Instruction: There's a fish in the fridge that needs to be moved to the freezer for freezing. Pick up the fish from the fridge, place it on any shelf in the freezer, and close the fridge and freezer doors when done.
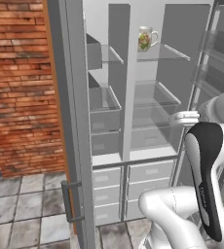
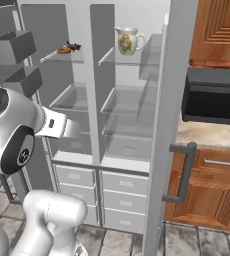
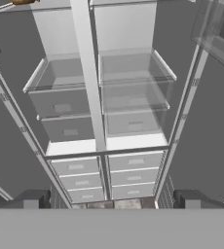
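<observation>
The tall grey unit stands with both doors swung open. A small orange-brown fish (image 2: 67, 48) lies on the upper shelf of the left, narrower half, the freezer (image 2: 72, 97); it also shows at the top edge of the hand view as the fish (image 3: 24, 2). The left door carries opaque grey bins (image 2: 12, 46). The wider right half, the fridge (image 2: 132, 105), has clear glass shelves. My gripper (image 3: 111, 199) hangs open and empty in front of the unit at mid height, well below the fish and apart from the shelves; it is the gripper (image 2: 69, 129) in the right base view.
A flowered pitcher (image 2: 128, 40) stands on the fridge's top shelf. White drawers (image 2: 122, 195) fill the bottom of both halves. The left door (image 1: 72, 121) stands against a brick wall (image 1: 16, 87). The right door (image 2: 169, 125) stands before wooden cabinets (image 2: 212, 195) and a black microwave (image 2: 214, 97).
</observation>
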Robot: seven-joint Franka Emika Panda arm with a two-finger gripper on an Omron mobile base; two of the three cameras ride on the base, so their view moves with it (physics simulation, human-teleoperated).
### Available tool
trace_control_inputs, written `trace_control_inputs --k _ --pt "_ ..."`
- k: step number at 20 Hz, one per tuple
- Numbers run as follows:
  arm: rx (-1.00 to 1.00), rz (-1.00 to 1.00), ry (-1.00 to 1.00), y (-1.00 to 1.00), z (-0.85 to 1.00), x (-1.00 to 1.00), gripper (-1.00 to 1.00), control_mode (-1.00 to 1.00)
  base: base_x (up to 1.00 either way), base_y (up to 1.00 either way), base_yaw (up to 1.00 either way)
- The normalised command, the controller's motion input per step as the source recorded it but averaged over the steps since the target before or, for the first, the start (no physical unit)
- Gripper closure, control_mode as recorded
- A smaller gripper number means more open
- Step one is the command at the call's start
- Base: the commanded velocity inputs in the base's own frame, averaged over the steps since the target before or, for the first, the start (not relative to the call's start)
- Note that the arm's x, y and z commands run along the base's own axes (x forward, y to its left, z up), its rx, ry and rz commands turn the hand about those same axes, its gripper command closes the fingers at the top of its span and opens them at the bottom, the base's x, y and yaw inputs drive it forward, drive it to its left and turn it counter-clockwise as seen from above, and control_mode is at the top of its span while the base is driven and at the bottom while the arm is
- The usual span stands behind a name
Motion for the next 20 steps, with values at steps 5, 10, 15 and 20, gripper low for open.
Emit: trace_control_inputs --k 5,10,15,20 --pt "0.00 0.00 0.00 0.00 0.00 0.00 -1.00 1.00 -0.19 0.04 0.00" --pt "0.00 0.00 0.00 0.00 0.00 0.00 -1.00 1.00 -0.39 0.00 0.00" --pt "0.00 0.00 0.00 0.00 0.00 0.00 -1.00 1.00 -0.39 0.00 0.00" --pt "0.00 0.00 0.00 0.00 0.00 0.00 -1.00 1.00 -0.29 0.00 0.00"
